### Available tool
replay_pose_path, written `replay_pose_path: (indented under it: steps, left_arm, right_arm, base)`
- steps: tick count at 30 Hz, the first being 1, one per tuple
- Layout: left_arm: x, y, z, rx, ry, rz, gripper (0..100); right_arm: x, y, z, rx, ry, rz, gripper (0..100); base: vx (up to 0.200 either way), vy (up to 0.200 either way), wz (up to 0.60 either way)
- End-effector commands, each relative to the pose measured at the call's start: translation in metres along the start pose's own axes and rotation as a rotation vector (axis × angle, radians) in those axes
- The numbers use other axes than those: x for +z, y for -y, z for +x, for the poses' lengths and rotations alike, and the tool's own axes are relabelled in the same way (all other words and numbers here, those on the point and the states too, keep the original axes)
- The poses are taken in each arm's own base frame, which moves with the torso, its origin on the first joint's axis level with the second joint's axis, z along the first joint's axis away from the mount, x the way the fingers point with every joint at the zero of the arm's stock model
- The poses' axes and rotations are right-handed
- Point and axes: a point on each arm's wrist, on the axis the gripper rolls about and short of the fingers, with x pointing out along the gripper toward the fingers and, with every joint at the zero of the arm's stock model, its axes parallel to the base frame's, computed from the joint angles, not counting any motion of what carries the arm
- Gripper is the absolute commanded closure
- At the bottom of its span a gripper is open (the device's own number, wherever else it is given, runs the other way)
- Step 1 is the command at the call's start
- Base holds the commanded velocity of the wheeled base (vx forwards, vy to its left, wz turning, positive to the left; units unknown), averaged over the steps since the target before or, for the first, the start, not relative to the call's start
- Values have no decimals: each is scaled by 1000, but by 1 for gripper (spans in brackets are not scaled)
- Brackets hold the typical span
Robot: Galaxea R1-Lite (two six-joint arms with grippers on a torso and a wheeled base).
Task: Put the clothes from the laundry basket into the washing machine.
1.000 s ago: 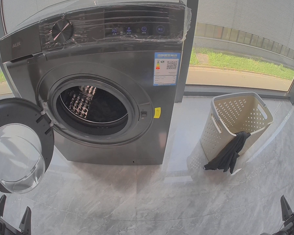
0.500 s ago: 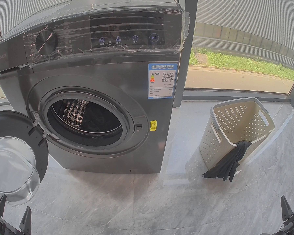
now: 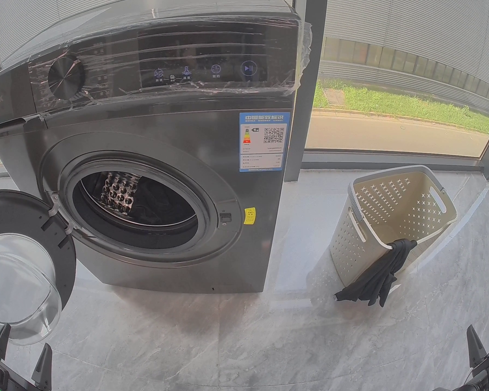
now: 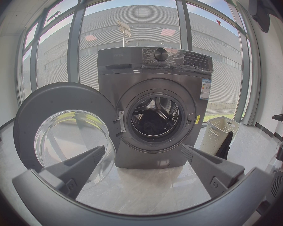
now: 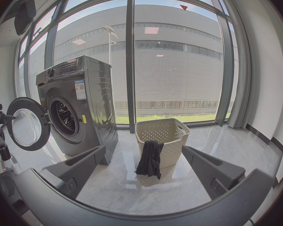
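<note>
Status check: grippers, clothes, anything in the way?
Left gripper and right gripper open, holding nothing. Dark garment draped over basket rim, hanging outside. Path to washer unblocked, door open.

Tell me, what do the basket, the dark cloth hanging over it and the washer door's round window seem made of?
Laundry basket: likely moulded plastic, cream and matt, with punched holes. Dark garment over its rim: soft fabric, hanging in limp folds. Door window: clear and glossy, glass or clear plastic; the floor shows through.

Dark garment [image 3: 383, 275] draped over basket [image 3: 352, 245] rim
</note>
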Motion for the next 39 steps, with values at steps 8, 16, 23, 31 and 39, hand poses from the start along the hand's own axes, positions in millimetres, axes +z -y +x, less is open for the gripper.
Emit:
replay_pose_path:
  steps: [8, 16, 23, 31, 39]
  left_arm:
    - [-5, 0, 0, 1, -3, -1, 0]
    - [-5, 0, 0, 1, -3, -1, 0]
    - [-5, 0, 0, 1, -3, -1, 0]
    - [-5, 0, 0, 1, -4, -1, 0]
    - [-5, 0, 0, 1, -3, -1, 0]
  right_arm:
    - [-5, 0, 0, 1, -3, 0, 0]
    - [-5, 0, 0, 1, -3, 0, 0]
    - [-5, 0, 0, 1, -3, 0, 0]
    - [-5, 0, 0, 1, -3, 0, 0]
    - [-5, 0, 0, 1, -3, 0, 0]
  base:
    - [0, -200, 0]
    - [0, -50, 0]
    - [0, -29, 0]
    - [0, -200, 0]
    - [0, -150, 0]
